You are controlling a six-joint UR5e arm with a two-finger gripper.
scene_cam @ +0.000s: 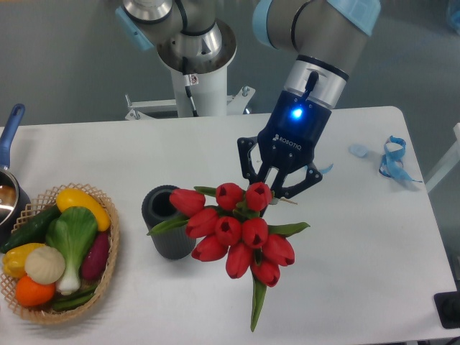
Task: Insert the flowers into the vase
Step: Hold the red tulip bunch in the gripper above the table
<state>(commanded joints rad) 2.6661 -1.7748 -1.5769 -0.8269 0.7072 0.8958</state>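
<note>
The flowers are a bunch of red tulip heads with green leaves, held above the table just right of centre, heads facing the camera and one long leaf hanging down. My gripper comes down from the upper right and is shut on the bunch just behind its top heads; its fingertips and the stems are hidden by the blooms. The vase, a dark grey ribbed cylinder, stands upright on the table just left of the bunch. One leaf and the leftmost tulip head overlap its rim in this view.
A wicker basket of vegetables sits at the front left. A pot with a blue handle pokes in at the left edge. A blue strap lies at the far right. The robot's base stands behind the table.
</note>
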